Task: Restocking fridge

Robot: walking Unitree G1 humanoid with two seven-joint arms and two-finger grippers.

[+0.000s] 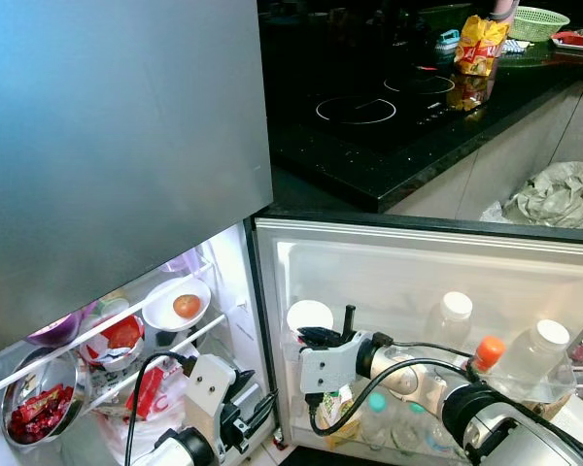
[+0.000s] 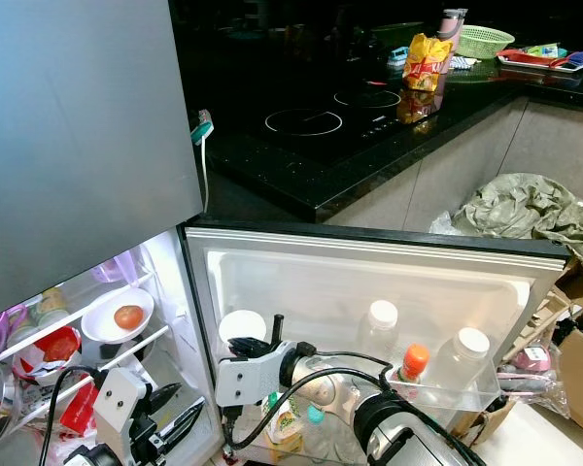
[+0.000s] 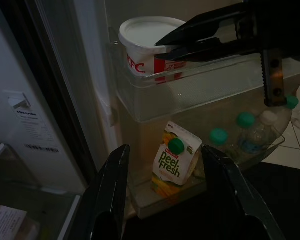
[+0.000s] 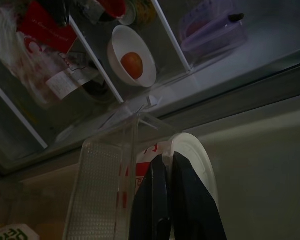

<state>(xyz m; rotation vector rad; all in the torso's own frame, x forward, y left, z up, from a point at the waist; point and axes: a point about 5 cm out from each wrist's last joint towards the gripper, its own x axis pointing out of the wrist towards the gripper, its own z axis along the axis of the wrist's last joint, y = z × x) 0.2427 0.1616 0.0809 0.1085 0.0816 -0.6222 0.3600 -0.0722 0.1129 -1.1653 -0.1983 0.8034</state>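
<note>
Left eye view: both grippers at the open fridge door

Left eye view shows the fridge open, with its white door (image 1: 418, 282) swung out to the right. The right gripper (image 1: 314, 337) reaches to the left end of the clear upper door shelf (image 1: 525, 383), to the white KFC paper tub with a flat lid (image 1: 309, 316) that stands there. Its fingers are closed on the tub's rim, and in the right wrist view their tips lie against the tub's lid (image 4: 192, 160). Further right on the same shelf stand two clear plastic bottles with white caps (image 1: 454, 316) and one bottle with an orange cap (image 1: 488, 351).

The left gripper (image 3: 166, 165) hangs low and near, in front of the gap between fridge body and door. Its fingers (image 3: 112, 185) are spread wide and hold nothing. Between them, in the left wrist view, the yellow Peel Fresh juice carton with a green cap (image 3: 172, 162) stands on the lower door shelf, apart from both fingers. Beside it are small bottles with teal caps (image 3: 219, 136).

Inside the fridge, on the left, a white bowl with an orange fruit (image 1: 178, 305) sits on a wire shelf, and a steel bowl of red packets (image 1: 41, 406) is lower left. Above the door, the black countertop (image 1: 369, 165) carries a yellow snack bag (image 1: 480, 44).
</note>
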